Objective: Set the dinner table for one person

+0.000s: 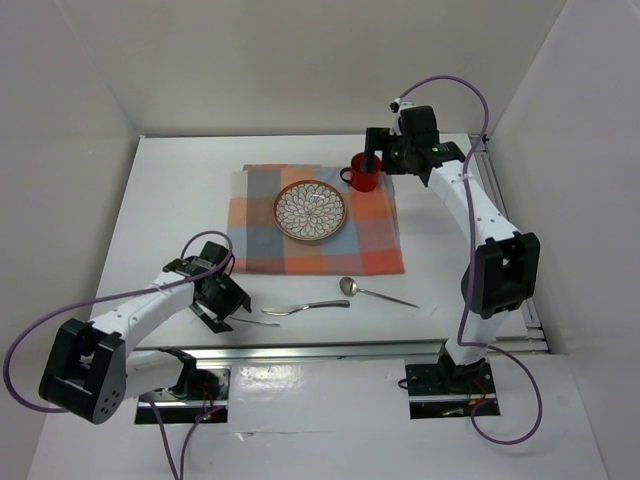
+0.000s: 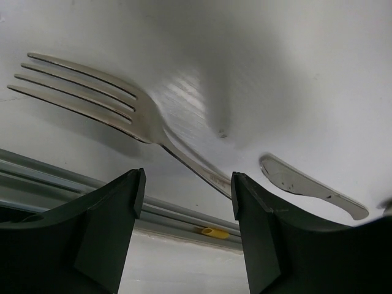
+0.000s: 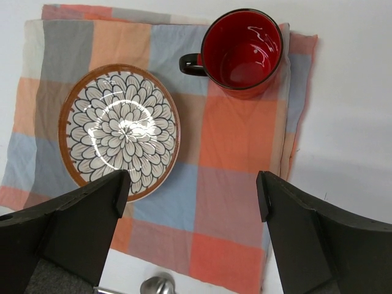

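Note:
On the white dinner table (image 1: 180,200) lies a checked cloth (image 1: 370,240) bearing a flower-patterned plate (image 1: 311,211) and a red mug (image 1: 363,178). A spoon (image 1: 375,292) and a knife-like steel utensil (image 1: 305,307) lie in front of the cloth. My left gripper (image 1: 222,303) is low over a fork (image 2: 92,92), open (image 2: 187,184); the fork's handle runs under the right finger and nothing sits between the fingers. Only the fork's handle (image 1: 265,322) shows from above. My right gripper (image 1: 378,152) hangs open (image 3: 192,184) above the cloth (image 3: 245,135), near the mug (image 3: 242,49) and plate (image 3: 119,131).
A metal rail (image 1: 350,350) runs along the near table edge, just past the left fingers (image 2: 171,211), with a small yellow piece (image 2: 211,232) in it. The knife-like utensil's end (image 2: 312,187) lies right of the fork. White walls enclose the table on three sides.

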Available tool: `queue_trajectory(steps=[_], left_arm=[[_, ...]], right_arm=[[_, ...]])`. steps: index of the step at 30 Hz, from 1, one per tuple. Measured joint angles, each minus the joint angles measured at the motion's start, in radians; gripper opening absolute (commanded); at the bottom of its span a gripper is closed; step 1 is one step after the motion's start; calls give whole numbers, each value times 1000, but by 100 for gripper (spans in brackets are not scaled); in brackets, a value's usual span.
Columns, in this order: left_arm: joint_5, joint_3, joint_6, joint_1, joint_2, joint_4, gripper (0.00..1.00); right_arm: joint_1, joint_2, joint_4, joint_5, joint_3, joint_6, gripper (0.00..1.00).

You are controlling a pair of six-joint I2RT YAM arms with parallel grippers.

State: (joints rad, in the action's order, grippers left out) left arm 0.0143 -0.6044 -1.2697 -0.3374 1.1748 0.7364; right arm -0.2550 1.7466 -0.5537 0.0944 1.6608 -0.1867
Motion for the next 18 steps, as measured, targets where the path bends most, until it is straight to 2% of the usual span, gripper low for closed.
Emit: queue_trajectory(steps=[3,5,9,10,13,14,16,17,18], left_arm=[[-1,16,-19,0,0,-6,73],[-2,17,-21,0,1,-16,69],[-9,18,-27,0,39,-50,45],[-10,18,-26,0,57,-56,36],[-10,13,-23,0,94,-51,27],[-18,10,-23,0,95,-44,19],[-33,4,-20,-1,93,-24,10],[-45,0,-21,-2,88,-12,0],[-63,-10,-21,-2,81,10,0]], right_arm=[[0,0,-1,0,-8,0,96],[0,0,-1,0,-9,0,96],[0,-3,-1,0,-14,0,96],[0,-3,0,-1,-16,0,95],[0,-3,-1,-5,-19,0,95],[0,-3,-1,-9,-21,0,95],[0,-5,0,-15,-26,0,95],[0,-7,0,-19,-32,0,95],[0,-9,-1,-23,-39,0,95]])
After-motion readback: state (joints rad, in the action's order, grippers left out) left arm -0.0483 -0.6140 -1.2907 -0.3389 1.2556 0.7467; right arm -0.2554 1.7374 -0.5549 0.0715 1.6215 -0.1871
